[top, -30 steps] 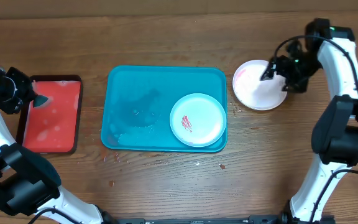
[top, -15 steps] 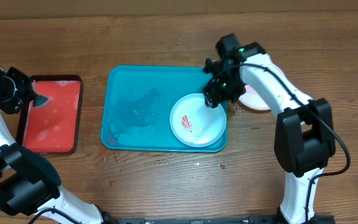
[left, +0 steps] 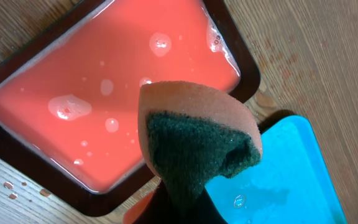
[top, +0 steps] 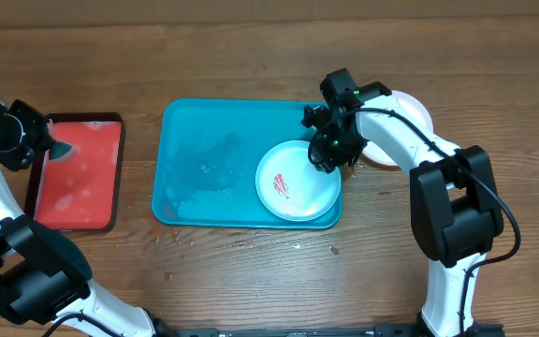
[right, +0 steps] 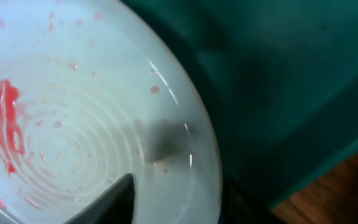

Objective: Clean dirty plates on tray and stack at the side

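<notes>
A light blue plate (top: 298, 180) with a red smear lies in the right end of the teal tray (top: 204, 150). My right gripper (top: 328, 156) is at the plate's upper right rim. In the right wrist view the plate (right: 73, 93) fills the left part of the frame, and the gripper (right: 185, 186) straddles its rim, one finger inside and one outside, with a gap still showing. A white plate (top: 410, 114) lies on the table right of the tray, partly hidden by the right arm. My left gripper (top: 40, 145) hovers over the red tray, shut on a sponge (left: 197, 143).
The smaller red tray (top: 78, 173) with a dark rim holds soapy water at the far left. Droplets wet the teal tray's left half. Bare wood table surrounds both trays.
The right arm swung left from the white plate to the light blue plate's rim in the tray. The left arm and sponge have not moved.
</notes>
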You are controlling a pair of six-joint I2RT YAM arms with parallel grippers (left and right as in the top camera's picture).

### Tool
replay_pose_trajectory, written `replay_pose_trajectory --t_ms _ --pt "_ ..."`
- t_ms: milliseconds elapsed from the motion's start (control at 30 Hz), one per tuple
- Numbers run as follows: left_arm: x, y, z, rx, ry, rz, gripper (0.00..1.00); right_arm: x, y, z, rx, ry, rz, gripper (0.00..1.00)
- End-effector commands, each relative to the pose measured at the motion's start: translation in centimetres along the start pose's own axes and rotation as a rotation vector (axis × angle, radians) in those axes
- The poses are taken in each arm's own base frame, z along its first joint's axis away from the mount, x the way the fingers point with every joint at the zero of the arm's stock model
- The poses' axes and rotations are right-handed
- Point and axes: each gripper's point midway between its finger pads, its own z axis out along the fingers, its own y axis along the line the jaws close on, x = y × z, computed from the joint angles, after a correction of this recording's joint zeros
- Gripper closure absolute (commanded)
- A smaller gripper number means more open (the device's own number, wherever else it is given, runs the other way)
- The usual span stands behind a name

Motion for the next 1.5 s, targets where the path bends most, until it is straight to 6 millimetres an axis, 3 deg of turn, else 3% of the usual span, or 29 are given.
replay_pose_trajectory --t_ms 0,233,333,467,567,667,800,967,1100,1200,1233,1267,1300,1467 --pt "0.3 -0.3 0.3 0.009 0.013 0.025 0.95 -0.4 0.5 -0.7 -0.023 -0.034 0.046 0.73" --pt "0.5 -1.1 0.4 0.016 0.01 0.047 0.96 -0.6 1.0 -0.5 -0.027 -0.034 0.195 0.75" --pt "0.8 -1.6 0.6 0.018 0.013 0.06 0.96 -0.6 1.7 -0.3 -0.016 -0.024 0.233 0.71" --pt "1.2 -2.3 0.7 0.02 0.02 0.09 0.96 1.2 -0.1 -0.4 0.15 0.05 0.218 0.68" --pt "1.5 -2.8 0.8 0.023 0.021 0.11 0.96 1.7 -0.2 -0.4 0.158 0.07 0.215 0.77" --pt "1.8 -3.4 0.9 0.026 0.025 0.131 0.96 1.5 0.2 -0.4 0.137 0.064 0.214 0.8" --pt "2.3 -4.2 1.1 0.03 0.031 0.169 0.96 1.5 0.4 -0.3 0.125 0.063 0.226 0.94" --pt "3.4 -5.6 1.4 0.047 0.048 0.212 0.96 1.4 1.4 0.5 0.063 0.047 0.298 0.96" --pt "5.3 -8.2 1.6 0.115 0.09 0.289 0.96 0.7 2.5 1.2 -0.014 0.013 0.406 0.96" --pt "7.9 -11.0 2.0 0.171 0.138 0.388 0.96 -0.9 3.1 1.3 -0.073 -0.042 0.552 0.96" --pt "9.3 -12.2 2.3 0.176 0.155 0.429 0.96 -1.6 3.1 1.2 -0.08 -0.071 0.585 0.93" --pt "10.2 -12.8 2.4 0.177 0.165 0.454 0.96 -1.8 3.0 1.2 -0.078 -0.078 0.585 0.83" --pt "10.8 -13.3 2.5 0.177 0.172 0.475 0.96 -1.8 2.9 1.2 -0.072 -0.079 0.585 0.76" --pt "14.6 -15.8 3.5 0.191 0.203 0.625 0.96 0.5 1.7 1.4 0.027 -0.009 0.605 0.74"
